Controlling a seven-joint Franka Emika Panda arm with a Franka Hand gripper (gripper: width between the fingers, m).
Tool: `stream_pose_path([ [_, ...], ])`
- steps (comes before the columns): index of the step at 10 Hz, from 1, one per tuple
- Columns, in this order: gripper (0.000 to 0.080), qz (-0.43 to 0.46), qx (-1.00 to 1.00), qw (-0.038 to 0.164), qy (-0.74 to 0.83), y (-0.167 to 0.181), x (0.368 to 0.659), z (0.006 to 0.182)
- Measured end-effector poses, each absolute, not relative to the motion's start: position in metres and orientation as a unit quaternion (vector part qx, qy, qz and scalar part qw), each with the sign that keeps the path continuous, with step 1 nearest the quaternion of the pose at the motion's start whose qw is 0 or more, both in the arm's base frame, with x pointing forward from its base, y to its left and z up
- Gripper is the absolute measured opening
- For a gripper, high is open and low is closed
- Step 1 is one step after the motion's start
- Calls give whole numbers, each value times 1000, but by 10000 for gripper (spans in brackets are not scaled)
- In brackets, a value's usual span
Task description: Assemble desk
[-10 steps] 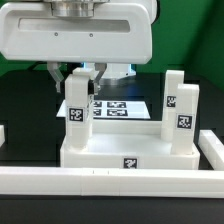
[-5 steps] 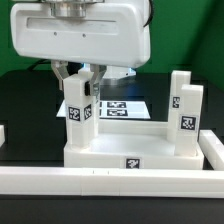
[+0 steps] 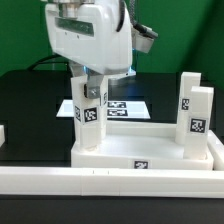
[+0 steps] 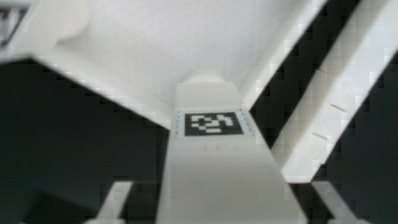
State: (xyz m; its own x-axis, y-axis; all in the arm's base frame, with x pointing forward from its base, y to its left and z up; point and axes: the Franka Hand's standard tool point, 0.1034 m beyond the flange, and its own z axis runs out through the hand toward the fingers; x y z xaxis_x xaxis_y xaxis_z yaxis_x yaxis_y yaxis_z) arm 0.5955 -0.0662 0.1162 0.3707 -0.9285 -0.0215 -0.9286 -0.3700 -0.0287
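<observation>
The arm's housing (image 3: 88, 40) hides the leg's (image 3: 91, 112) top, perhaps gripped.

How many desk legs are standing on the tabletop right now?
3. One leg stands at the exterior view's left, gripped in the jaws. Two legs stand at the tabletop's right end. A fourth may be hidden.

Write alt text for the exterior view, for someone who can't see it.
A robot gripper holds a white tagged leg upright at the near-left corner of an upside-down white desk top. Two more legs stand at its right end, and a white bar runs across the front.
</observation>
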Motion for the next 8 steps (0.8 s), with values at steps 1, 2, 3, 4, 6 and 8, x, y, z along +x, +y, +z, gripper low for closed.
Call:
stream_pose_path([
  [1,290,1,-800,19,600,-63,597,116],
  [2,290,2,-787,19,617,-63,597,116],
  [3,370,2,-781,19,624,-63,597,116],
  [4,370,1,-798,19,603,-63,597,116],
  [6,621,0,-824,19,566,-63,597,116],
  [8,643,-2,-887,16,461,-63,597,116],
])
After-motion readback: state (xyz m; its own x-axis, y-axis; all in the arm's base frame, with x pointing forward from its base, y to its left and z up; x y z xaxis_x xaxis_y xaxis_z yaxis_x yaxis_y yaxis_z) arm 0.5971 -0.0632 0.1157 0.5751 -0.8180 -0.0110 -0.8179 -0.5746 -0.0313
